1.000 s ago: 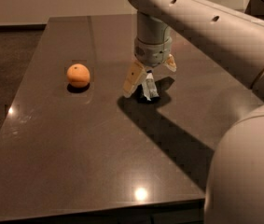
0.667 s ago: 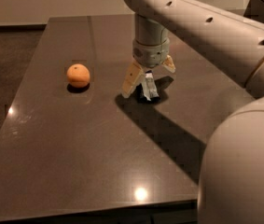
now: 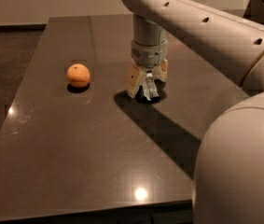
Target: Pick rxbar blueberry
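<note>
The cream two-finger gripper (image 3: 146,87) is down on the dark stone table (image 3: 75,148), fingers spread wide astride the small dark-blue, silver-panelled rxbar blueberry (image 3: 150,93). I'd say closing and lifting remain.

The dark glossy table (image 3: 75,162) carries an orange (image 3: 78,75) near its left edge. Towards the far edge, around mid-width, the rxbar blueberry (image 3: 151,93) sits at the lowered gripper (image 3: 146,87).

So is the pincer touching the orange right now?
Apart. The camera view shows a stretch of bare table between the orange and the pincer, which is down at the tabletop by the rxbar blueberry.
</note>
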You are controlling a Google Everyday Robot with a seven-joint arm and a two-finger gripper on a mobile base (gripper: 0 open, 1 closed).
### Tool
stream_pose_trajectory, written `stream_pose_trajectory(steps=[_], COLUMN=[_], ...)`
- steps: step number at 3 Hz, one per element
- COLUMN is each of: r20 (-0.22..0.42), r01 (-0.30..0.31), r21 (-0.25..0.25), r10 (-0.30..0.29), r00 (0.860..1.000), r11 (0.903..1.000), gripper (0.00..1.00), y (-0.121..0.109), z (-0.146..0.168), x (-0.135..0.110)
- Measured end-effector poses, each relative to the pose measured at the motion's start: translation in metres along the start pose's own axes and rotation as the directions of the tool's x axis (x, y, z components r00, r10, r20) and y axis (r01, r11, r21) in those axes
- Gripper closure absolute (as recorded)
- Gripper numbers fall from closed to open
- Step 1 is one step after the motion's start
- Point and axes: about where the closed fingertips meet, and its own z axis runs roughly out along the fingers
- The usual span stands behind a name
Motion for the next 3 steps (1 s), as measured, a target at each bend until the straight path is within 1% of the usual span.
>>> stream_pose_trajectory(steps=[2, 3], r20=[0.002, 0.034], r01=[0.001, 0.026], r21=[-0.007, -0.008], r10=[-0.001, -0.026], r00=[1.000, 0.999], r11=[1.0000, 0.9996], gripper=[0.82, 1.00], y=[0.000, 0.005], z=[-0.008, -0.020], x=[0.000, 0.002])
